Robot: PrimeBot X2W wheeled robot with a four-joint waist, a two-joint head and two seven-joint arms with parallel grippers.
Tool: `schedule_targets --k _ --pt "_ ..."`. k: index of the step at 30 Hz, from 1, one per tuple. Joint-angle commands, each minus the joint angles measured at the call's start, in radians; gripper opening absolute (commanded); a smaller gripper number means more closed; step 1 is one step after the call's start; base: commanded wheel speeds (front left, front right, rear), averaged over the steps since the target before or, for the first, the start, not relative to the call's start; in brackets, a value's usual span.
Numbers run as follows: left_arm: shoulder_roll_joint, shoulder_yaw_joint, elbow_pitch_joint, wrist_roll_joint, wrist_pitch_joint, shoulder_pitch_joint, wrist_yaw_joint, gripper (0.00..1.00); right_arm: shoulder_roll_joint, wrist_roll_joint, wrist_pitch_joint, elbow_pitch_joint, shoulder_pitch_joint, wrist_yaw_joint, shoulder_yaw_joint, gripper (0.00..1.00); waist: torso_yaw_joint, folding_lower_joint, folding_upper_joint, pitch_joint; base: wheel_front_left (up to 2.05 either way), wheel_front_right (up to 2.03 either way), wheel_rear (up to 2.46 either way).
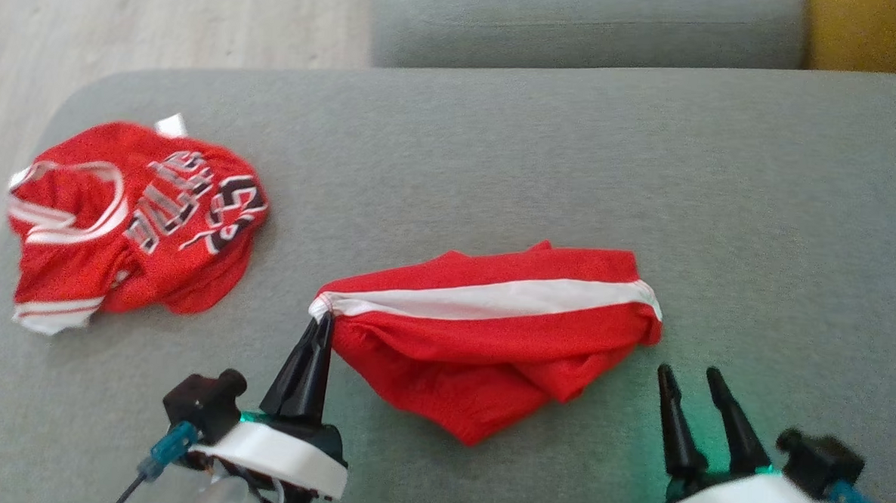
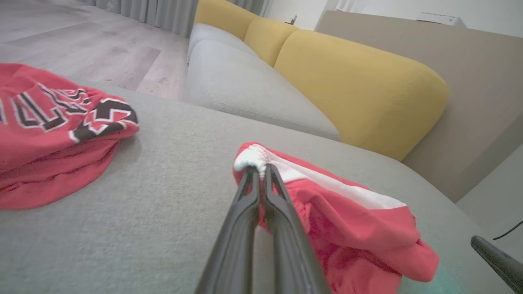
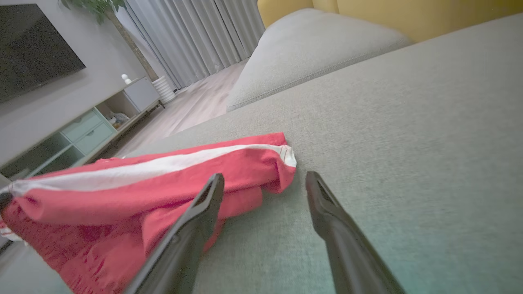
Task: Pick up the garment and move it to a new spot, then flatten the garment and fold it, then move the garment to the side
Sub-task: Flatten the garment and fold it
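The red shorts (image 1: 490,321) lie crumpled in a loose heap near the front middle of the grey seat cushion (image 1: 498,148), with a white side stripe (image 1: 491,297) running along their upper edge. They look like thin, light sports mesh: limp, easy to lift, likely to sag and bunch from any single hold, and fairly slick on the upholstery, so two far-apart holds on one edge would probably spread them best. The left gripper (image 1: 325,320) has its jaws pinched tight on the gathered left corner where the stripe ends. The right gripper (image 1: 689,372) hangs with its jaws spread wide and empty, just beside the shorts' right end, near the other stripe corner, which seems the natural second hold. No label or writing shows on the shorts. Well apart to the left lies a rumpled red jersey (image 1: 139,215) with white trim and black-and-white block lettering and numerals, too creased to read with confidence. Beyond the cushion rises a yellow backrest (image 2: 359,85).
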Motion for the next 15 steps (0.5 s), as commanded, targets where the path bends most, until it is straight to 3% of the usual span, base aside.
schedule_targets --k 1,4,8,11,15 --pt "0.016 0.035 -0.02 0.011 -0.012 -0.039 0.002 0.0 -0.032 0.049 -0.004 -0.015 -0.07 0.007 0.034 1.0 0.046 0.0001 0.0 0.025 0.0 0.0 0.0" --pt "0.015 0.036 -0.005 0.018 -0.012 -0.056 0.0 0.0 -0.118 0.177 -0.004 0.047 -0.146 0.007 0.073 1.0 0.071 0.0001 0.0 0.042 0.0 0.0 0.0" --pt "0.014 0.038 0.009 0.03 -0.012 -0.084 -0.008 0.0 -0.227 0.262 -0.004 0.134 -0.244 0.007 0.143 1.0 0.096 0.0001 0.0 0.068 0.0 0.0 0.0" --pt "0.008 0.041 0.02 0.044 -0.012 -0.112 -0.018 0.0 -0.296 0.326 -0.004 0.212 -0.33 0.007 0.262 1.0 0.117 0.0001 0.0 0.087 0.0 0.0 0.0" --pt "-0.004 0.046 0.028 0.056 -0.012 -0.129 -0.026 0.0 -0.32 0.376 -0.004 0.303 -0.392 0.007 0.39 1.0 0.134 0.0001 0.0 0.099 0.0 0.0 0.0"
